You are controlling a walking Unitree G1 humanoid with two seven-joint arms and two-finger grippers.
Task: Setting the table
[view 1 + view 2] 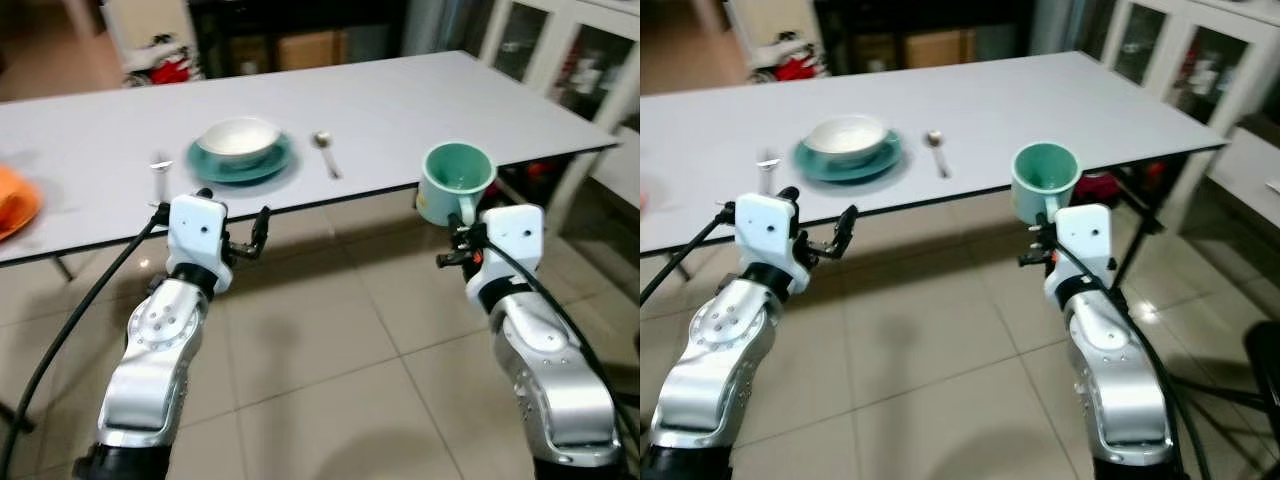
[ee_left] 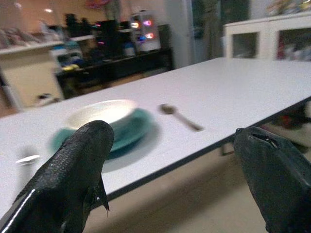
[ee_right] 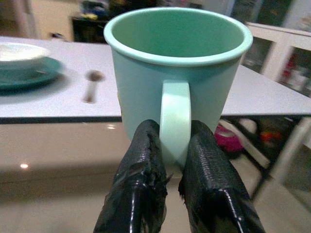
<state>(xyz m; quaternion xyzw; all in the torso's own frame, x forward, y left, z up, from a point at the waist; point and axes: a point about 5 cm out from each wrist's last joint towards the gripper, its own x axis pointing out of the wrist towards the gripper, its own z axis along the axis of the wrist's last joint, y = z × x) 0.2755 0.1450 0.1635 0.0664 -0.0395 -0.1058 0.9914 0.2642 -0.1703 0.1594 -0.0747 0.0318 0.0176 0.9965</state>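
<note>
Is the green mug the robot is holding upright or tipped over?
Upright. The green mug has its open mouth facing up, the right gripper pinching its handle from both sides, held off the white table.

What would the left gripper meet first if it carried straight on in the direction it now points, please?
Probably the table edge; the open left gripper sits roughly level with it. Just beyond stand the teal plate and white bowl, though depth is unclear.
</note>
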